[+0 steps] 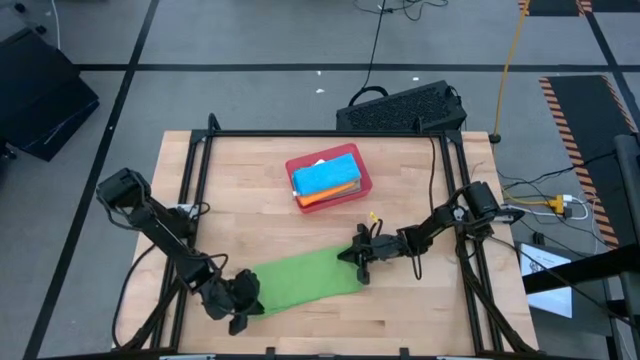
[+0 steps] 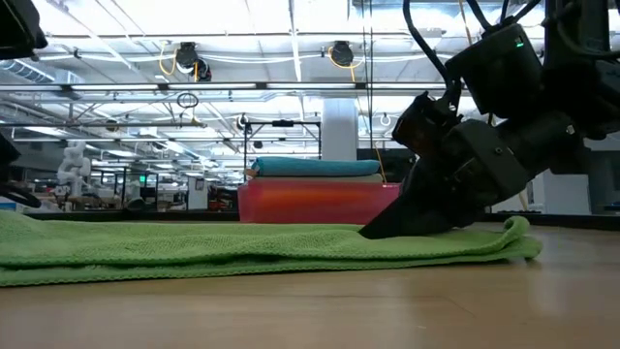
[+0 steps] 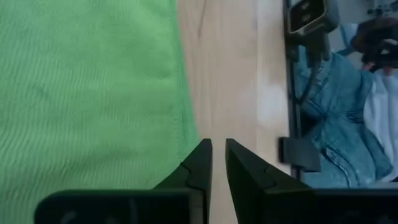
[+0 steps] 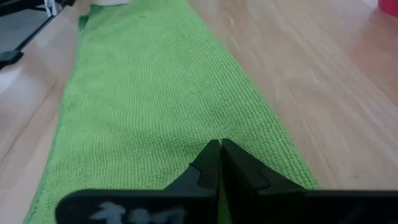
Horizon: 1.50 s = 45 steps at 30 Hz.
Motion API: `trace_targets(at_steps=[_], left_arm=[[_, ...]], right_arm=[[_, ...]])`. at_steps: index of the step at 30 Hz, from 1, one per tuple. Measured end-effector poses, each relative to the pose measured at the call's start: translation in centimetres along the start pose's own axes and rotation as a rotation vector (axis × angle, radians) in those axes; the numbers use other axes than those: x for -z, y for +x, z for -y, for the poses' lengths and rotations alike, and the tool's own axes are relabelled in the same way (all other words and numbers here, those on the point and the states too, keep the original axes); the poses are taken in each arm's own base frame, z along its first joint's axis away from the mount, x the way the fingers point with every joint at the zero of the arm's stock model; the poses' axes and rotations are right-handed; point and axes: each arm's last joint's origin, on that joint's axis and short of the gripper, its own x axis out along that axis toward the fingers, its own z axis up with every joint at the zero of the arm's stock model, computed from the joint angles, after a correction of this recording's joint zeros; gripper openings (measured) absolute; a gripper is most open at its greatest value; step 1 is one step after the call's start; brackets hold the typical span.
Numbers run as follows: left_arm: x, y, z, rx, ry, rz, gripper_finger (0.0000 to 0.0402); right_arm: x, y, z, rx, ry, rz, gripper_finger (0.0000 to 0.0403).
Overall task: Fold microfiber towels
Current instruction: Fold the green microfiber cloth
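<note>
A bright green microfiber towel [image 1: 300, 277], folded into a long narrow strip, lies flat on the pale wooden table [image 1: 250, 180], on the side of the rigid red rectangular tray [image 1: 362, 181] nearer the arms. Taking that tray as the landmark, the strip runs slantwise below it in the overhead view, one end toward the left arm and the other toward the right arm.

The tray holds a stack of folded cloths: a bright blue microfiber towel [image 1: 325, 176] on top, with an orange microfiber towel [image 1: 318, 199] showing at the stack's edge beneath it. In the table-level view the tray stands behind the green strip, well apart from it.

The left gripper [image 1: 243, 297] sits at the strip's end farthest from the tray, low to the table. In its own wrist view its dark fingers [image 3: 200, 167] stand nearly together at the towel's edge, with a slim gap between them; I cannot tell whether they pinch any cloth.

The right gripper [image 1: 360, 262] presses down on the strip's end nearer the tray. Its fingers [image 4: 211, 163] are clenched tightly together with their tips on the green fabric, which bunches up slightly just past them.
</note>
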Motion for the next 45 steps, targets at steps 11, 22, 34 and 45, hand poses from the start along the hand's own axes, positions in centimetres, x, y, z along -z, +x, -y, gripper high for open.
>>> trace_targets(at_steps=[11, 22, 34, 45], left_arm=[[2.5, -0.7, -1.1, -0.186, -0.166, -0.096, 0.0044], [2.7, -0.8, 0.9, -0.001, -0.139, -0.078, 0.0044], [1.9, -1.3, 1.3, -0.004, 0.077, 0.048, 0.0044], [-2.8, -2.4, -0.8, -0.271, 0.189, 0.363, 0.009]], right_arm=[[-0.1, 0.0, 0.0, -0.003, -0.009, 0.005, 0.0008], [-0.1, 0.0, 0.0, -0.005, 0.016, 0.017, 0.0008], [-1.6, -1.1, -1.0, -0.084, -0.011, 0.032, 0.0008], [-4.8, -5.2, -3.0, -0.098, -0.086, 0.033, 0.0008]])
